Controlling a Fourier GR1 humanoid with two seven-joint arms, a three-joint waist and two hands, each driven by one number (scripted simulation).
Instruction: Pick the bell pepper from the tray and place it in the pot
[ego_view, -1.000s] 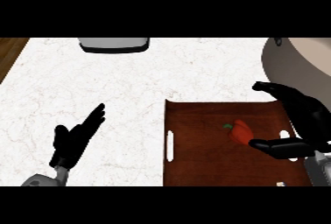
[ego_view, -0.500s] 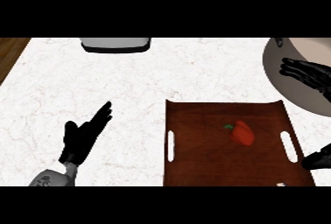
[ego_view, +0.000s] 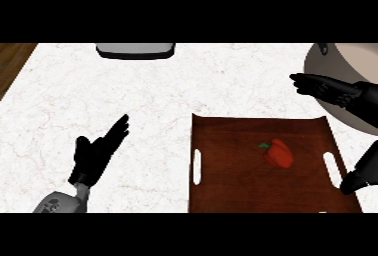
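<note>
The bell pepper (ego_view: 279, 153) lies on the brown tray (ego_view: 236, 190), right of the tray's centre, untouched by either hand. The right hand (ego_view: 336, 92) is open, fingers extended leftward, over the near rim of the pot (ego_view: 325, 57) at the upper right. The left hand (ego_view: 100, 155) rests open on the white counter (ego_view: 148, 100), left of the tray.

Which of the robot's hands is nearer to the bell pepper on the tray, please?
The right hand. It hovers up and to the right of the bell pepper, over the pot's rim. The left hand rests open on the counter, left of the tray.
</note>
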